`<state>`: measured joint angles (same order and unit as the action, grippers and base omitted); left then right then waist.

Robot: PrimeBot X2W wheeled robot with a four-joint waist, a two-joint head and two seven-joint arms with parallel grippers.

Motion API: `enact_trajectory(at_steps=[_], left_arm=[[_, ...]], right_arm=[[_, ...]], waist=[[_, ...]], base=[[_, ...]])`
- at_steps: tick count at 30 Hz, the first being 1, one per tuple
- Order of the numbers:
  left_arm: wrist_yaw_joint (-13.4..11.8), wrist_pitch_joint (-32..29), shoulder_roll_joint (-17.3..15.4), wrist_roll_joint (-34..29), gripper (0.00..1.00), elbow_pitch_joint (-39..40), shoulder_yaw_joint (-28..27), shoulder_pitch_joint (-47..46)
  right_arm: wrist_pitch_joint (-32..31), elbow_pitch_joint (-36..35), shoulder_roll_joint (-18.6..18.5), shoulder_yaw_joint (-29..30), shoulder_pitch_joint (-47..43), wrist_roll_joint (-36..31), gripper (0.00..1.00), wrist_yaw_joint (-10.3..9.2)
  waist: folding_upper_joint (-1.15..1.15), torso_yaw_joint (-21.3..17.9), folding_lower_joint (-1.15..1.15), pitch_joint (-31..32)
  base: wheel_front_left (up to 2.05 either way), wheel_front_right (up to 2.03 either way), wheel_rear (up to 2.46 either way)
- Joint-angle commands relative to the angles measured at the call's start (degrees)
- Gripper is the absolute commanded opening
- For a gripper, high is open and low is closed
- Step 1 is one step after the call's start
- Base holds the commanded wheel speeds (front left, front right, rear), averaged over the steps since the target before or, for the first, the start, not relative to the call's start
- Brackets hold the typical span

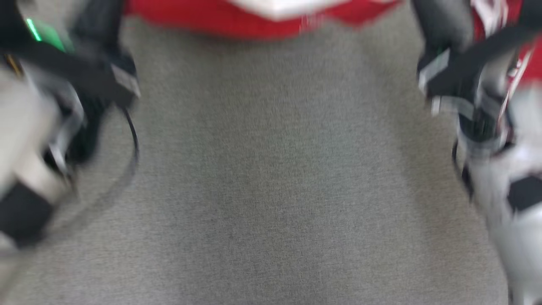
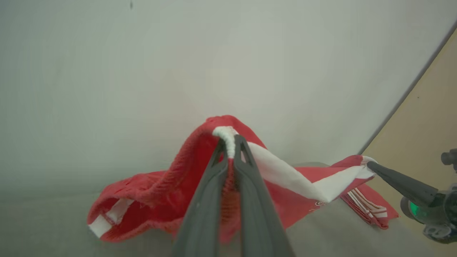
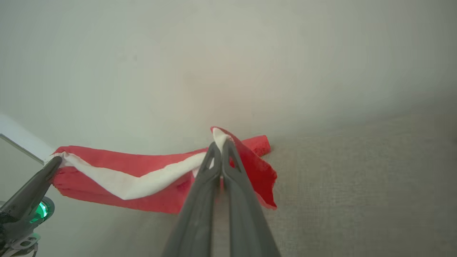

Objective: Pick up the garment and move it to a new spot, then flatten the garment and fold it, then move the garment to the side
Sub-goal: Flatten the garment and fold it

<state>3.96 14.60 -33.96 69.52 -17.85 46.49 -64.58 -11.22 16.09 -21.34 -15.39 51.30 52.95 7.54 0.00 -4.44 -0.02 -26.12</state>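
**Left end effector** (image 2: pixel 230 141): the two fingers are pressed together and pinch a white ribbed edge of the red-and-white garment (image 2: pixel 150 192) at their tips.
- Below and to the left of the tips, red knit fabric drapes down to the gray fabric surface (image 2: pixel 53 228), where its lower folds rest.
- To the right of the tips, a white band (image 2: pixel 285 175) of the garment runs across to the right end effector.

**Right end effector** (image 3: pixel 221 142): the fingers are pressed together and pinch the garment's edge where white and red meet.
- A red flap hangs just to the right of the fingers.
- To the left, the white band sags between the two pinch points and ends at the tip of the left end effector.
- In the left wrist view, a separate, folded red-and-white garment lies on the gray surface below the right end effector's tip.

**Garment position**: it is held between the two end effectors and spans the gap between them, with the upper edge lifted and the lower part touching the surface. A pale wall (image 3: pixel 228 53) stands beyond the fingertips.

**Head view**: heavily blurred. The garment lies ahead of both arms, with bare gray surface between them.
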Motion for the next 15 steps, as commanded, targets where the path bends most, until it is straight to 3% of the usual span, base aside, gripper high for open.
enact_trajectory(at_steps=[1, 5, 9, 15], left_arm=[[-0.16, 0.37, -0.48, -0.11, 0.0, 0.84, 0.25, 1.85], [-1.8, 0.62, -1.71, -0.49, 0.0, 7.2, -0.55, 12.97], [-3.74, 0.58, -0.82, -2.26, 0.0, 12.08, -5.42, 24.64], [-2.42, 0.6, 1.87, -7.5, 0.0, 14.24, -8.69, 39.7]], right_arm=[[-0.42, -0.74, -0.18, 0.17, -1.88, 0.09, 0.0, -0.14], [-1.39, -6.32, 0.39, 3.66, -14.52, 0.29, 0.0, -0.15], [-3.02, -10.33, 2.88, 6.78, -25.61, -0.25, 0.0, -0.14], [-4.28, -13.91, 6.53, 10.79, -38.35, -1.74, 0.0, -0.14]], waist=[[0.0, 0.84, 0.02, 4.96], [0.0, 0.72, 0.02, 7.71], [0.0, 0.42, 0.02, 9.65], [0.0, 0.56, 0.02, 12.19]], base=[[0.0, 0.0, 0.0], [0.0, 0.0, 0.0], [0.0, 0.0, 0.0], [0.0, 0.0, 0.0]])
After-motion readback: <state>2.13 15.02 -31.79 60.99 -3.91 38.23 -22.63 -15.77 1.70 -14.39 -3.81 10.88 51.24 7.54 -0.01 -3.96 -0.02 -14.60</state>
